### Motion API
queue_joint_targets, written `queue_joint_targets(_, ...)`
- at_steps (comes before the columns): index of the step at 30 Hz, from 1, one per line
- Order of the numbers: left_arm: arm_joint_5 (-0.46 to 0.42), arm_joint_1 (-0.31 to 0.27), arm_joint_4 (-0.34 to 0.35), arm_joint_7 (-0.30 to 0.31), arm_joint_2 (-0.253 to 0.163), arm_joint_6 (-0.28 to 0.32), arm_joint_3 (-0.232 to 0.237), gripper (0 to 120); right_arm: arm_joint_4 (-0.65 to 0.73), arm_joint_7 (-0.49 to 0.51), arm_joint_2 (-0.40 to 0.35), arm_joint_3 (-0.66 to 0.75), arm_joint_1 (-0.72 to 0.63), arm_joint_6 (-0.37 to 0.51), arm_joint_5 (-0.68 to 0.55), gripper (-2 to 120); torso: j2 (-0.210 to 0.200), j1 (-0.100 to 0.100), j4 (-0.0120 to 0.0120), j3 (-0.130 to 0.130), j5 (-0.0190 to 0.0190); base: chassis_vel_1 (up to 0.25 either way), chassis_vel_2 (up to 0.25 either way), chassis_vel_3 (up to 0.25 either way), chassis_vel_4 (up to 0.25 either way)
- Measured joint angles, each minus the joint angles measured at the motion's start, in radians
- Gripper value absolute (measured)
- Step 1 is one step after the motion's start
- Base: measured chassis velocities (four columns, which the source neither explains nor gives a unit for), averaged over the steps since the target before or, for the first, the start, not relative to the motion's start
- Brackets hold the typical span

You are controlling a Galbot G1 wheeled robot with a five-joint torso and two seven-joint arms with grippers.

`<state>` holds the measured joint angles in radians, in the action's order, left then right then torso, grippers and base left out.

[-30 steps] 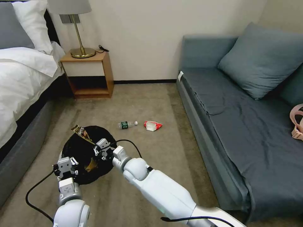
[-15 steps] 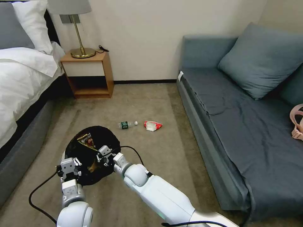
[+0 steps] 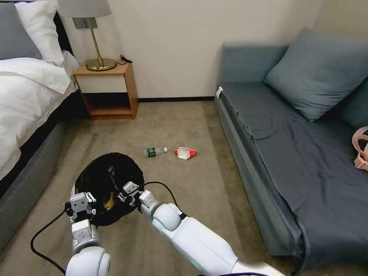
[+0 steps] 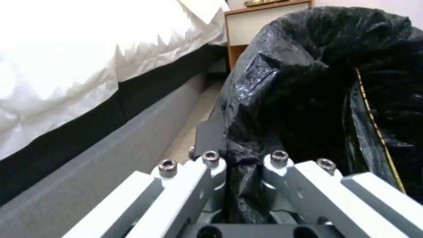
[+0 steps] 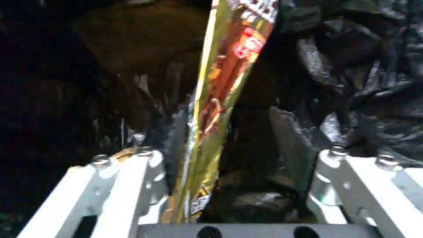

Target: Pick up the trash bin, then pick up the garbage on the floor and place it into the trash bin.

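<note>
The trash bin (image 3: 100, 180), a round bin in a wrinkly black bag, is held off the carpet at my front left. My left gripper (image 3: 81, 201) is shut on its near rim (image 4: 247, 155). At the bin's right rim my right gripper (image 3: 128, 190) stands open. The gold-brown snack wrapper (image 5: 220, 99) stands inside the bin between its spread fingers (image 5: 176, 132), leaning on one of them. Brown paper (image 5: 141, 43) shows deeper inside. On the floor beyond lie the clear bottle with a green label (image 3: 155, 151) and the red-white snack bag (image 3: 185, 153).
A bed (image 3: 27, 99) runs along the left, with a wooden nightstand (image 3: 109, 90) and lamp at the wall. A blue-grey sofa (image 3: 299, 153) takes up the right side, with a pink strap item (image 3: 360, 151) on it. Open carpet lies between them.
The wrapper, sticking out above the bin's far rim a second ago, has sunk inside the bin. My right gripper has moved down. The left gripper keeps its hold.
</note>
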<state>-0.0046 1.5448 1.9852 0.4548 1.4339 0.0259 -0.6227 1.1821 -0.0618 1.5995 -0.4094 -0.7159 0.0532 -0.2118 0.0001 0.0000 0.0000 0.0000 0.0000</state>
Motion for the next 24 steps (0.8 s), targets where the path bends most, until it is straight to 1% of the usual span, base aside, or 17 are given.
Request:
queue_joint_targets(1,-0.001,0.000,-0.002,0.000,-0.001,-0.001,-0.001,4,0.001,0.000,0.000,0.004,0.000,0.000,0.000,57,0.000,0.000,0.0000,0.000,0.0000,0.000,0.000,0.000,0.000)
queue_joint_targets(2,-0.001,0.000,-0.002,0.000,-0.001,-0.001,-0.001,4,0.001,0.000,0.000,0.004,0.000,0.000,0.000,57,0.000,0.000,0.0000,0.000,0.0000,0.000,0.000,0.000,0.000)
queue_joint_targets(4,-0.006,-0.002,-0.008,0.000,-0.004,-0.006,-0.001,4,0.004,0.001,0.000,0.022,0.000,0.001,0.000,67,0.000,0.000,0.0000,0.000,0.0000,0.000,0.000,0.000,0.000)
queue_joint_targets(5,-0.006,-0.002,-0.008,0.000,-0.004,-0.006,-0.001,4,0.004,0.001,0.000,0.022,0.000,0.001,0.000,67,0.000,0.000,0.0000,0.000,0.0000,0.000,0.000,0.000,0.000)
queue_joint_targets(6,-0.010,-0.003,-0.012,0.000,-0.006,-0.008,-0.003,4,0.009,0.002,0.000,0.036,0.000,0.002,-0.005,74,0.000,0.000,0.0000,0.000,0.0000,0.000,0.000,0.000,0.000)
queue_joint_targets(8,-0.018,-0.007,-0.016,0.000,-0.008,-0.008,-0.009,4,0.024,0.010,0.001,0.058,0.001,0.013,-0.040,82,0.000,0.000,0.0000,0.000,-0.0001,0.000,0.000,0.000,0.000)
queue_joint_targets(9,-0.018,-0.007,-0.016,0.000,-0.008,-0.008,-0.009,4,0.024,0.010,0.001,0.058,0.001,0.013,-0.040,82,0.000,0.000,0.0000,0.000,-0.0001,0.000,0.000,0.000,0.000)
queue_joint_targets(12,-0.031,-0.011,-0.022,-0.001,-0.017,-0.011,-0.014,4,0.060,0.018,-0.004,0.096,0.004,0.024,-0.073,97,0.000,0.000,0.0000,0.000,0.0001,0.000,0.000,0.000,0.000)
queue_joint_targets(14,-0.032,-0.011,-0.025,0.003,-0.018,-0.012,-0.021,4,0.068,0.026,-0.013,0.112,0.004,0.027,-0.077,99,0.000,0.000,0.0005,0.000,0.0000,0.000,0.000,0.000,0.000)
queue_joint_targets(15,-0.034,-0.011,-0.028,0.002,-0.019,-0.013,-0.021,4,0.080,0.030,-0.020,0.123,0.003,0.029,-0.080,99,0.000,0.000,-0.0004,0.000,0.0000,0.000,0.000,0.000,0.000)
queue_joint_targets(16,-0.035,-0.011,-0.030,0.000,-0.018,-0.014,-0.021,4,0.086,0.030,-0.023,0.127,0.001,0.030,-0.082,99,0.000,0.000,0.0000,0.000,-0.0001,0.000,0.000,0.000,0.000)
queue_joint_targets(17,-0.039,-0.009,-0.033,0.001,-0.014,-0.022,-0.022,4,0.120,0.039,-0.038,0.170,-0.015,0.034,-0.093,100,0.000,0.000,0.0000,0.000,0.0000,0.000,0.000,0.000,0.000)
queue_joint_targets(24,-0.051,0.002,-0.033,0.002,-0.009,-0.037,-0.030,4,0.187,0.062,-0.082,0.260,-0.051,0.046,-0.117,100,0.000,0.000,0.0001,0.000,0.0001,0.000,0.000,0.000,0.000)
